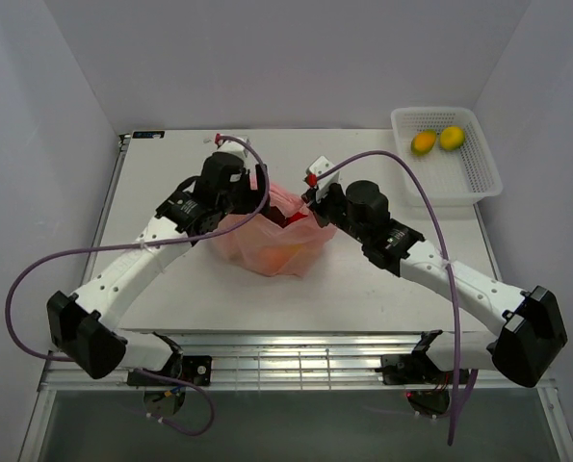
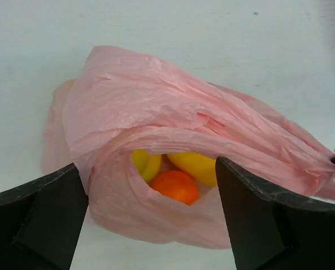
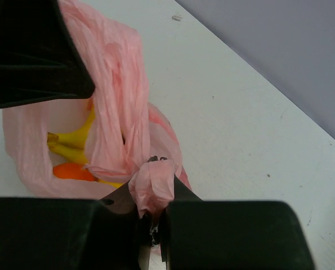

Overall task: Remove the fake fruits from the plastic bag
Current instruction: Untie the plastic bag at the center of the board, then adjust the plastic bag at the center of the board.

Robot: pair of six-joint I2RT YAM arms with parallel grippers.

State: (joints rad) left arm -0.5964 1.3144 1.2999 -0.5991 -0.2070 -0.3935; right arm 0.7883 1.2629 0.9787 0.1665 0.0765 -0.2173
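The pink plastic bag (image 1: 272,241) lies crumpled mid-table with its mouth open. Inside show an orange (image 2: 175,185), a yellow lemon (image 2: 196,166) and a yellow banana (image 3: 71,140); the other fake fruits in it are hidden. My left gripper (image 2: 150,216) hangs open just in front of the mouth, its black fingers (image 2: 40,222) either side of the bag's lower lip and holding nothing. At the bag's right edge my right gripper (image 3: 153,225) is shut on a bunched fold of the plastic bag (image 3: 153,188). From above, the left gripper (image 1: 252,192) and right gripper (image 1: 310,207) flank the bag.
A white mesh basket (image 1: 485,159) stands at the back right corner with two yellow fruits (image 1: 423,142) (image 1: 451,138) in it. Purple cables loop from both arms over the table. The left gripper's finger (image 3: 26,50) fills the top left of the right wrist view.
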